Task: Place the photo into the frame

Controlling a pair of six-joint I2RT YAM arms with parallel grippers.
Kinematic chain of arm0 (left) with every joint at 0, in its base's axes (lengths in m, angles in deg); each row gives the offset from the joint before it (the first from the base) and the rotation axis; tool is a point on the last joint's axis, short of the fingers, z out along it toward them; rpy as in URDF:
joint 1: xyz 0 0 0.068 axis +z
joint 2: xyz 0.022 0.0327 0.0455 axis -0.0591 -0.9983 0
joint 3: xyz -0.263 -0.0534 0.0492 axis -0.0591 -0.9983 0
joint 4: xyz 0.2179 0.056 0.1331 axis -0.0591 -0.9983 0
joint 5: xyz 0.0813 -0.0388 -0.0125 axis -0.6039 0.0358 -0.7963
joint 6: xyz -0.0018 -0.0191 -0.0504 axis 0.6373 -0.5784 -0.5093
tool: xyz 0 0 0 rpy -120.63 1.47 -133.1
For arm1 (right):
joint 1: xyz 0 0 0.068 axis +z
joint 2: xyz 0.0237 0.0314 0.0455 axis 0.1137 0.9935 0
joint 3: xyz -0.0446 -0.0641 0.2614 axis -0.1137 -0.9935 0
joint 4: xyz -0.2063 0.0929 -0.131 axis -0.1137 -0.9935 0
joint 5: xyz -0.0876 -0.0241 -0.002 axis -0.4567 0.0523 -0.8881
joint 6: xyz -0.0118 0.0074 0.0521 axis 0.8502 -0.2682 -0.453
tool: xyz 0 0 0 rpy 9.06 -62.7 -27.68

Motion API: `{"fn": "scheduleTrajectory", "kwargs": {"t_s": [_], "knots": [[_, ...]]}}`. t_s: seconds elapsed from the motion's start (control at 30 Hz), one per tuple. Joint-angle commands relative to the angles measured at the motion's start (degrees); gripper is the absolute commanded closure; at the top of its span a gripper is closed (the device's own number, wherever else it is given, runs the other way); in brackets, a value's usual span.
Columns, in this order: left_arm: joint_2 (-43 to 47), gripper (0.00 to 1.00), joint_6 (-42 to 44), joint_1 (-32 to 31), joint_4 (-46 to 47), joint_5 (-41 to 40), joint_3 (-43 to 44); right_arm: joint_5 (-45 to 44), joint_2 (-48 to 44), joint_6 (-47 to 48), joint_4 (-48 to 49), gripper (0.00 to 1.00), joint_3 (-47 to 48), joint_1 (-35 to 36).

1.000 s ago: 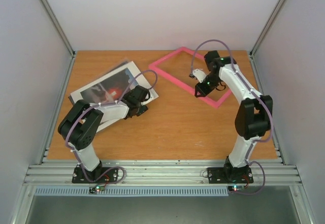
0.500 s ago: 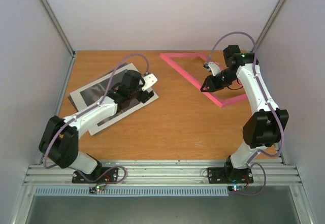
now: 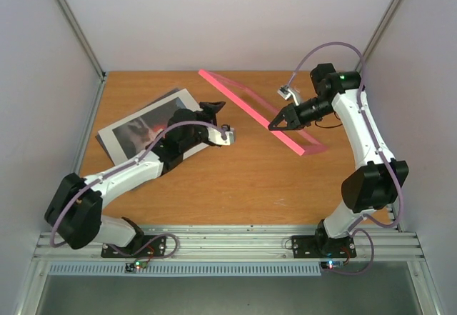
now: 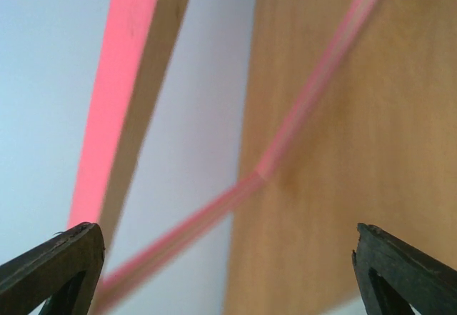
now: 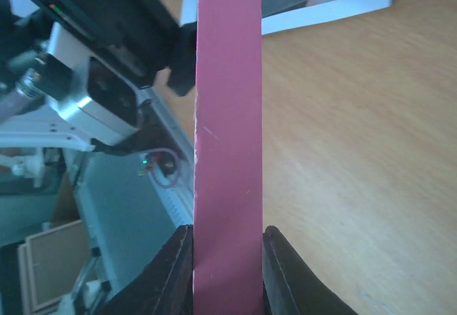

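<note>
The pink frame [image 3: 250, 108] is tilted up on edge above the table's back middle, and my right gripper [image 3: 277, 124] is shut on its near bar. In the right wrist view that bar [image 5: 228, 115] runs straight up between the jaws of the right gripper [image 5: 228, 258], which press on both sides of it. The photo [image 3: 139, 126] lies face up at the left of the table, its white-bordered corner [image 5: 335, 1] also showing in the right wrist view. My left gripper [image 3: 218, 117] hovers open between photo and frame, holding nothing. Its wrist view looks at the frame's corner [image 4: 260, 172] past two wide-apart fingertips [image 4: 61, 265].
Grey side walls [image 3: 50, 79] close in the wooden table [image 3: 243, 179] on the left, right and back. An aluminium rail [image 3: 228, 242] carrying both arm bases runs along the near edge. The left arm's forearm [image 3: 136, 165] stretches across the photo's near corner.
The right gripper has lifted the frame off the table and tipped it on edge. The left arm has swung right off the photo toward the frame, its jaws slightly wider.
</note>
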Motion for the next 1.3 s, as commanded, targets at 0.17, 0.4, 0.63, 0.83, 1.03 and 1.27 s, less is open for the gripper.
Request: {"fn": "scheduleTrajectory", "kwargs": {"t_s": [0.17, 0.4, 0.63, 0.83, 1.03, 1.27], "knots": [[-6.4, 0.04, 19.8, -2.8, 30.0, -1.0, 0.2, 9.5, -3.2, -3.0, -0.8, 0.99, 2.0, 1.4], [-10.3, 0.08, 24.1, -3.8, 37.5, -0.5, 1.6, 13.2, -4.3, -2.0, -2.5, 0.99, -0.1, 1.9], [-17.1, 0.44, 28.9, -4.7, 49.5, -0.9, 3.9, 14.8, -4.2, -2.8, -2.6, 0.99, -0.2, 1.9], [-16.9, 0.73, 29.2, -4.9, 49.1, -0.3, 5.5, 14.3, -4.1, -2.3, -2.9, 0.98, 0.6, 1.9], [-16.4, 1.0, 29.5, -4.9, 45.3, -1.5, 7.6, 11.4, -2.8, -2.4, -1.9, 0.71, 7.2, -0.1], [-16.9, 1.0, 24.2, -4.9, 37.3, -9.9, 17.3, 7.7, 1.6, -10.1, 7.2, 0.16, 22.7, -15.9]]}}
